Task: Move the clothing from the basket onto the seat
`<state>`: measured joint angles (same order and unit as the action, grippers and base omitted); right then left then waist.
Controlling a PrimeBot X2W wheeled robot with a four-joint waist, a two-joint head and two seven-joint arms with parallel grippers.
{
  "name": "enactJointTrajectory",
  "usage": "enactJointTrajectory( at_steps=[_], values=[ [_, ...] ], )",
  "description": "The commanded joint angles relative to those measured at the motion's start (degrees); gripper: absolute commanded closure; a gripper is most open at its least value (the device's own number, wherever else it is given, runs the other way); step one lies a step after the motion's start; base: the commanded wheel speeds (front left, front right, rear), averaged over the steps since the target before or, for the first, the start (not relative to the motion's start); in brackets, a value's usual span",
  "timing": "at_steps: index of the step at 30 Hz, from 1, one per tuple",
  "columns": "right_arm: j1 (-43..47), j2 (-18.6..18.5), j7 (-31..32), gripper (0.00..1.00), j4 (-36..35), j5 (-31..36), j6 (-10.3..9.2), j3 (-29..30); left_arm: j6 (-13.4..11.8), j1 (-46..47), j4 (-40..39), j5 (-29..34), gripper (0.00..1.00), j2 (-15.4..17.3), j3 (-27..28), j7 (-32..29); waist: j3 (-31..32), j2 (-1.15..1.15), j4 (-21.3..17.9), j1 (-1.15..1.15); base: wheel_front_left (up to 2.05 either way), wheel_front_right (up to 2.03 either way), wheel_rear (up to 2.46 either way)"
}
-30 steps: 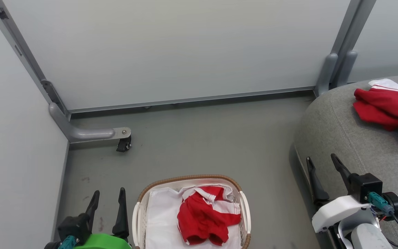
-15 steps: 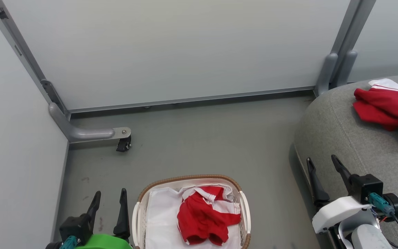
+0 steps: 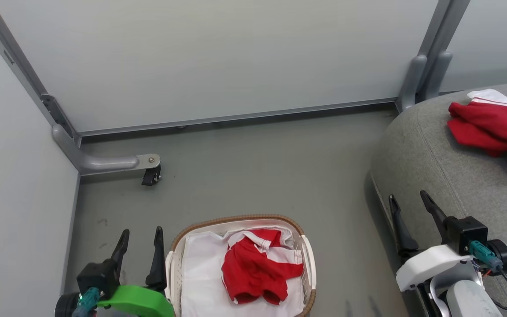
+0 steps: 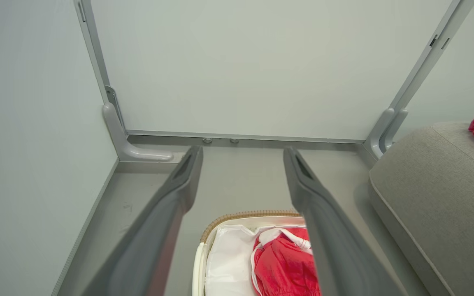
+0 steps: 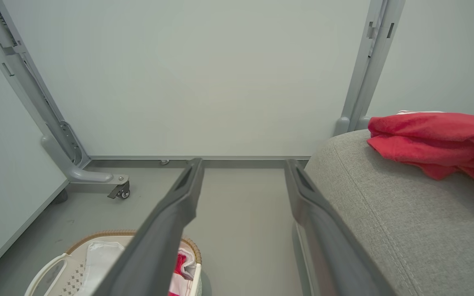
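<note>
A red garment with white trim (image 3: 258,266) lies crumpled in the white basket (image 3: 236,220) on the floor, on its white liner; it also appears as red cloth (image 4: 286,267) between my left fingers' view. A second red and white garment (image 3: 495,125) rests on the grey seat (image 3: 434,154) at the right, seen too as red fabric (image 5: 434,142). My left gripper (image 3: 141,235) stands open just left of the basket. My right gripper (image 3: 407,200) stands open at the seat's front edge. Both hold nothing.
Pale partition walls close the back and left. A grey metal foot with a black caster (image 3: 150,176) juts onto the floor at the left. Grey posts (image 3: 420,79) stand at the back beside the seat. Bare grey floor (image 3: 271,167) lies between basket and wall.
The whole head view has shifted slightly, so the camera moved. The garments and basket lie as before, and both grippers stay open.
</note>
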<state>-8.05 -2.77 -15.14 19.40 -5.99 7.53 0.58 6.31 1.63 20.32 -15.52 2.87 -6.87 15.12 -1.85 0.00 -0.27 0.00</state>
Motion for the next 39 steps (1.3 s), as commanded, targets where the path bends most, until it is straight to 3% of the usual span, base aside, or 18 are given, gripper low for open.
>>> enactJointTrajectory(
  at_steps=[1,15,20,31,39],
  values=[
    [-1.01,-0.22,-0.02,0.00,-0.43,0.21,-0.08,0.21,0.25,1.66,-0.24,0.68,0.00,0.04,-0.06,0.05,-1.45,0.00,-0.56,0.00,0.00,0.00,0.00],
    [-7.99,-0.19,-0.02,0.00,-3.79,-0.67,-0.07,0.30,1.23,18.54,7.33,5.35,0.00,1.73,-7.72,0.05,-15.94,0.00,-5.76,0.00,0.00,0.00,0.00],
    [-10.32,-0.18,-0.02,0.00,-4.71,-1.59,-0.08,-1.02,1.22,24.47,12.16,6.94,0.00,4.25,-15.66,0.05,-22.02,0.00,-8.37,0.00,0.00,0.00,0.00],
    [-13.90,-0.15,-0.02,0.00,-6.02,-4.99,-0.08,-4.01,1.15,35.03,25.75,2.67,0.00,9.10,-37.59,-2.05,-32.45,0.00,-14.63,0.00,0.00,0.00,0.00],
    [-16.51,-0.14,-0.02,0.00,-8.67,-5.47,-0.08,-6.18,1.12,40.41,32.57,-1.07,0.00,11.44,-47.00,-3.33,-38.40,0.00,-18.06,0.00,0.00,0.00,0.00]
  ],
)
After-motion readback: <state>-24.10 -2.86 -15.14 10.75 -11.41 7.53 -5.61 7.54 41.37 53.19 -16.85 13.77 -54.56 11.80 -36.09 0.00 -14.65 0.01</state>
